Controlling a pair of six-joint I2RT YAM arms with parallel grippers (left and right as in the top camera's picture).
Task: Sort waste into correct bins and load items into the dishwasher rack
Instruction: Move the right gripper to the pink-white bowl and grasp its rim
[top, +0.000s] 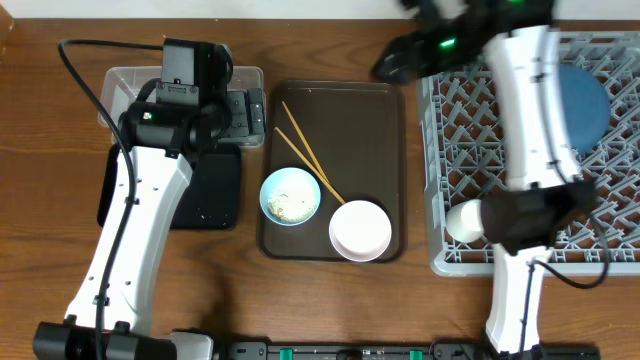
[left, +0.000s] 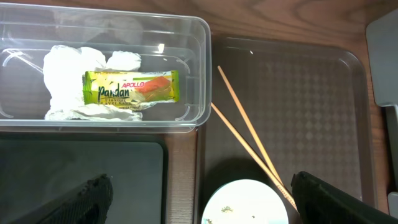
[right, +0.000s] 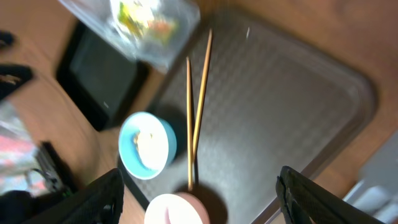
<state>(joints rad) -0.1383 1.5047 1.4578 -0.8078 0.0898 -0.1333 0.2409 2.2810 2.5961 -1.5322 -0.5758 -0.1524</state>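
chopsticks (right: 200, 93) flat on brown tray (top: 370, 130), long axis diagonal, converging toward white bowl (top: 360, 230), splayed toward clear tub (left: 202, 74) | lying centred below and between right gripper (right: 200, 180) jaws, untouched | jaws wide apart, arm stretched over rack (top: 460, 130) | left gripper (left: 202, 193) beside tub, jaws wide apart

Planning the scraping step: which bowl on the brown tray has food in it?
The light blue bowl, left of the white bowl: it holds rice remnants, while the white one looks empty.
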